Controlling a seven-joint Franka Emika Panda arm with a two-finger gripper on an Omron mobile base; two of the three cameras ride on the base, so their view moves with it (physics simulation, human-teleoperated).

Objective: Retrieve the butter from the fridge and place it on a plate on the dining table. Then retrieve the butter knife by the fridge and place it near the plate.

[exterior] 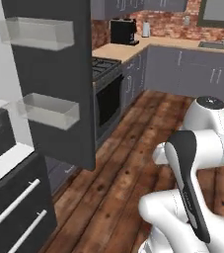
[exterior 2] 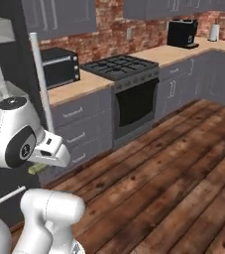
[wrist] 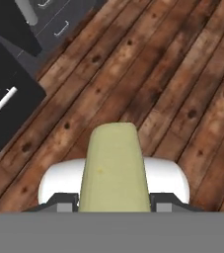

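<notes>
The butter (wrist: 114, 168), a pale yellow-green stick, stands up between my fingertips in the hand view, with wooden floor behind it. My gripper (wrist: 114, 200) is shut on the butter. In the right base view a bit of the butter (exterior 2: 34, 169) peeks out under my hand, low beside the fridge. The fridge door (exterior: 59, 79) is swung open, dark, with two clear door bins. Its white bar handle (exterior 2: 40, 84) runs upright behind my arm. The fridge's lower drawers (exterior: 15, 207) are dark with white bars. The plate, the dining table and the butter knife are out of view.
Past the open door a stove with an oven (exterior 2: 124, 94) is set into grey cabinets. A black toaster oven (exterior 2: 59, 67) and a coffee machine (exterior: 123, 30) sit on the light counter. Open wooden floor (exterior 2: 178, 168) spreads to the right.
</notes>
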